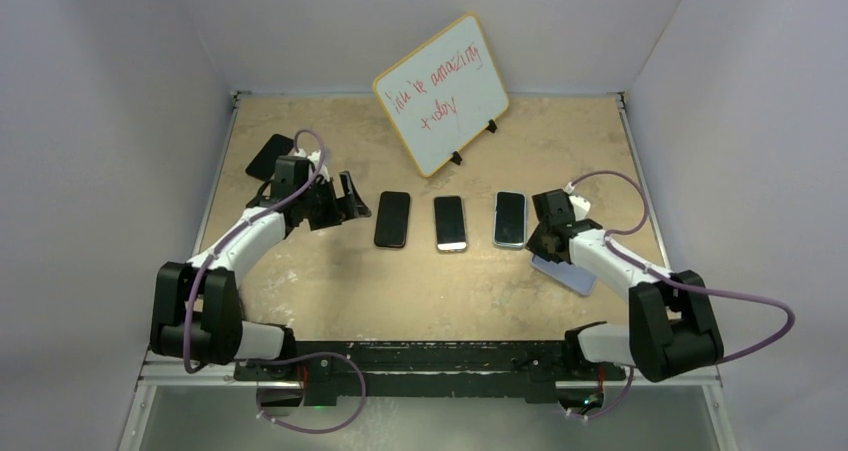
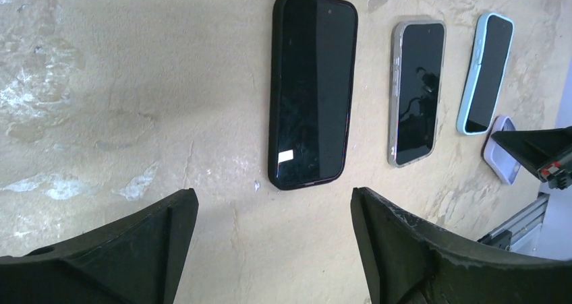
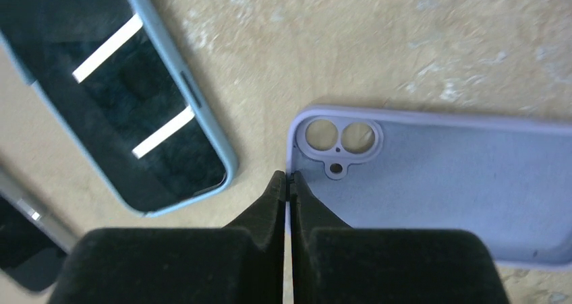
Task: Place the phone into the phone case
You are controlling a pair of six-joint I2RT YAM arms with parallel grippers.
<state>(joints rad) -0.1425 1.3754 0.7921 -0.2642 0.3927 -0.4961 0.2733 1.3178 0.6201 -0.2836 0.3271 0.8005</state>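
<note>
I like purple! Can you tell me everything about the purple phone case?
The lavender phone case is empty, soft-looking and matte, lying flat, open side up on the tan table, with two round camera holes and one small hole at one corner. The right hand pinches its rim there.

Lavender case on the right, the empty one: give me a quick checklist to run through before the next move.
1. Grip: ok. The right gripper is closed on the wall of the lavender case near its corner.
2. Case ready: ok. It is empty, with the inside facing up.
3. Free arm: ok. The left gripper is open, holds nothing and hovers near the black-cased phone.
4. Bare phone found: cannot tell. That one, the clear-cased phone and the blue-cased phone all wear cases. The dark object behind the left arm is unclear.
5. Room around the case: ok. It lies apart from the blue-cased phone.
</note>
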